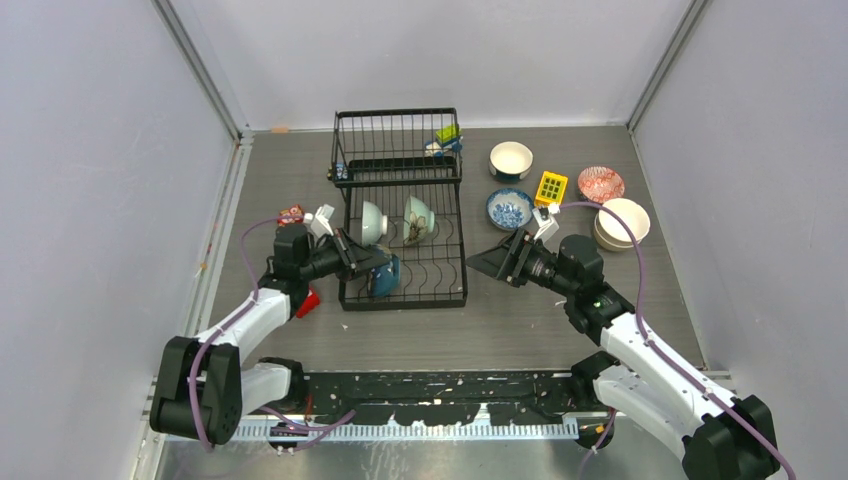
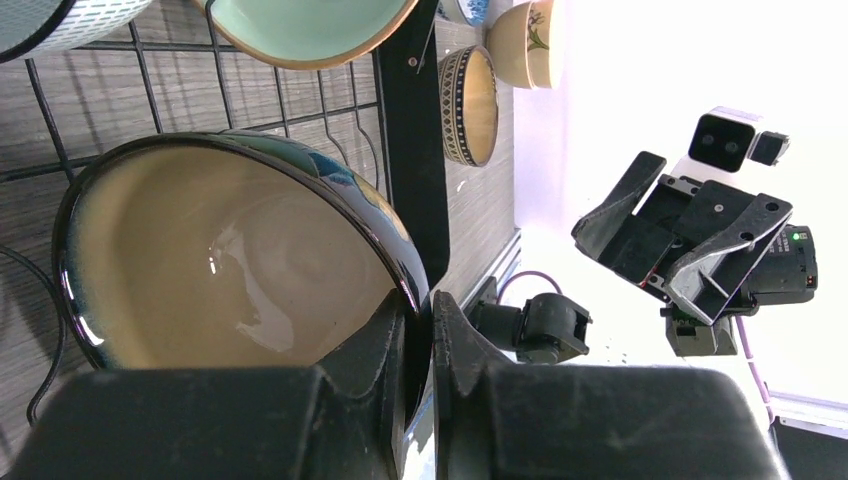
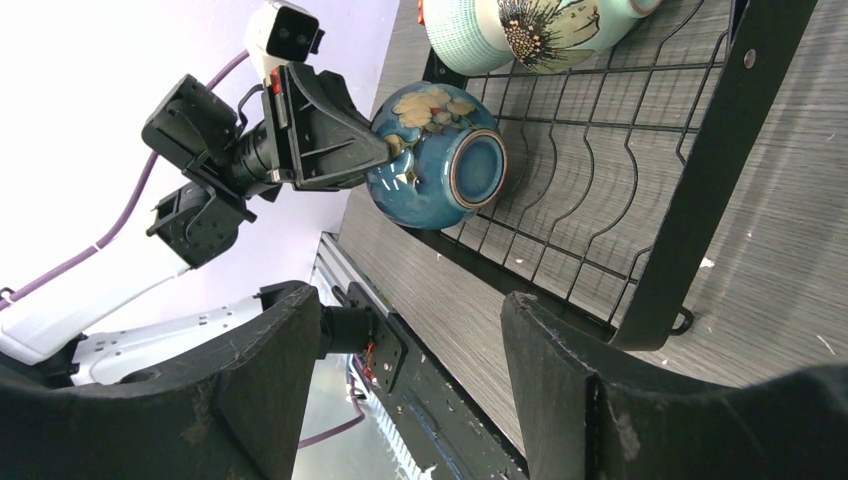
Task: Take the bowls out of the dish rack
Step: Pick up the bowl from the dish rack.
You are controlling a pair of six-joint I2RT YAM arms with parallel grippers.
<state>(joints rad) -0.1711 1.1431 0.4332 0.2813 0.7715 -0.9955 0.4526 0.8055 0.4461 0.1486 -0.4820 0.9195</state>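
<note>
Clearly the left end effector (image 2: 418,315) is clenched on the rim of the blue bowl (image 3: 440,155) at the near-left corner of the dish rack (image 1: 465,250), while the right end effector (image 1: 500,262), released, sits farther off.

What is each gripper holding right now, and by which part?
Left gripper pinches the blue bowl by its rim, in the dish rack. Right gripper is open, holding nothing.
</note>
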